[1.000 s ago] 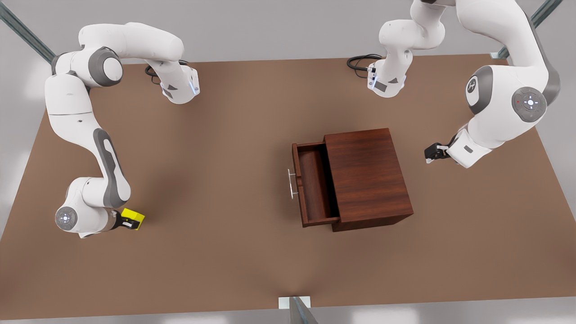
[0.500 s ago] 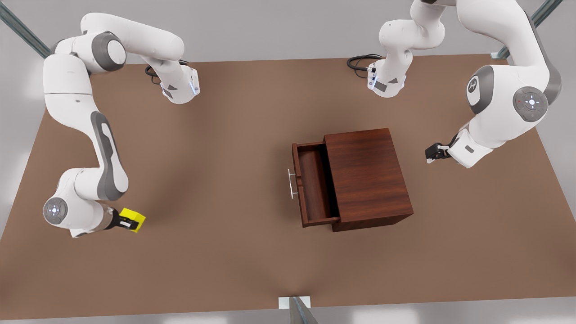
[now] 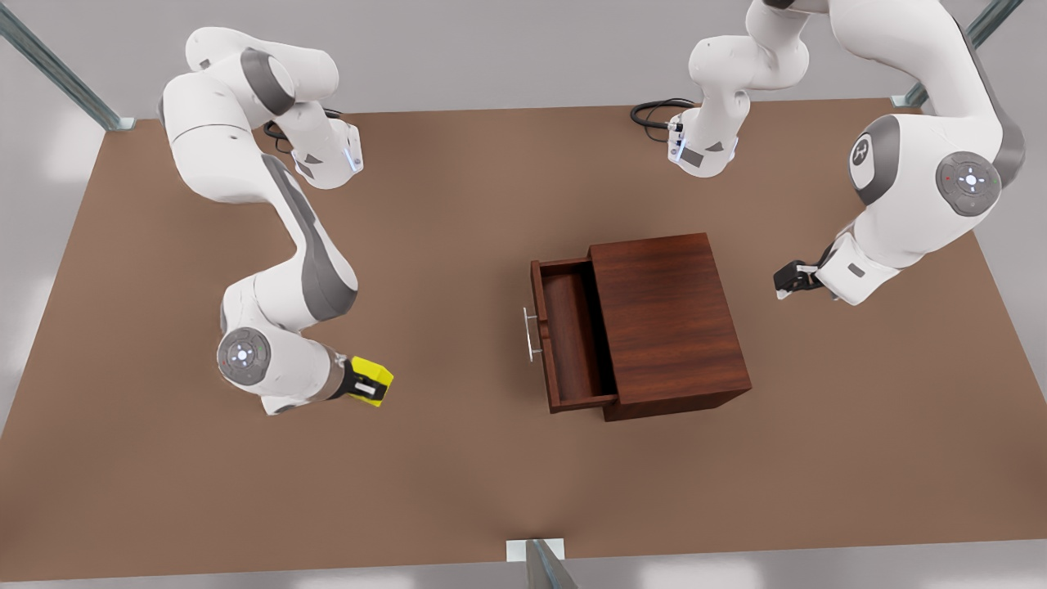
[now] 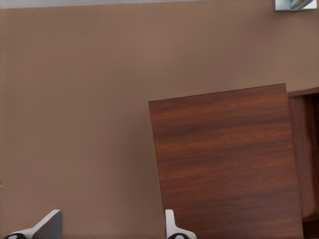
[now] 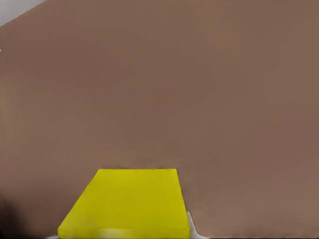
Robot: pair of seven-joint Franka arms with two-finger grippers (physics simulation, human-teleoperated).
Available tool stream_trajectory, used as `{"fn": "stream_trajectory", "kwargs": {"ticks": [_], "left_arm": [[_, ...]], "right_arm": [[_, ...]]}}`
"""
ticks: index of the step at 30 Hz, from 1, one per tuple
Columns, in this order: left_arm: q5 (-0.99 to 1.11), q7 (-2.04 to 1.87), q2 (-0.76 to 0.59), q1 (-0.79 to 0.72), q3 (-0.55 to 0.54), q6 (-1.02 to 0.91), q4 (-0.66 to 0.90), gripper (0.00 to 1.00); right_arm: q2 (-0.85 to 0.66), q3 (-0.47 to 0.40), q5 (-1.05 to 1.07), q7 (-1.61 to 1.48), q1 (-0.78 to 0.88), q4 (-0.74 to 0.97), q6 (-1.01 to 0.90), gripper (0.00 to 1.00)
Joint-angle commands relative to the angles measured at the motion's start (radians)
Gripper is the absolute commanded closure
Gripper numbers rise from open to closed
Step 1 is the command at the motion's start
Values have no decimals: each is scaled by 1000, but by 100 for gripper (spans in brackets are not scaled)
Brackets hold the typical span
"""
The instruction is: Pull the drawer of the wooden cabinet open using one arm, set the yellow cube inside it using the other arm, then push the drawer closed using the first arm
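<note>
Drawer (image 3: 572,335) stands pulled out of cabinet (image 3: 667,323); we judge opening done, placing and closing left. Our right gripper (image 3: 372,384) clenched on cube (image 3: 375,378), above table (image 3: 458,204), well apart from drawer. Our left gripper (image 3: 787,278) waits released beside cabinet's far side. Cabinet boxy, dark wood grain; handle (image 3: 530,334) thin silver bar; cube plain, bright yellow.
</note>
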Motion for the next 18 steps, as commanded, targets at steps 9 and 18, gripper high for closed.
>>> {"fn": "stream_trajectory", "kwargs": {"ticks": [9, 18], "left_arm": [[2, -11, 4, 2, 0, 0, -1, 0], [2, -11, 4, 2, 0, 0, -1, 0]], "right_arm": [[134, -6, -3, 1168, 302, 183, 59, 48], [171, -12, -5, 1449, 439, 232, 132, 48]]}}
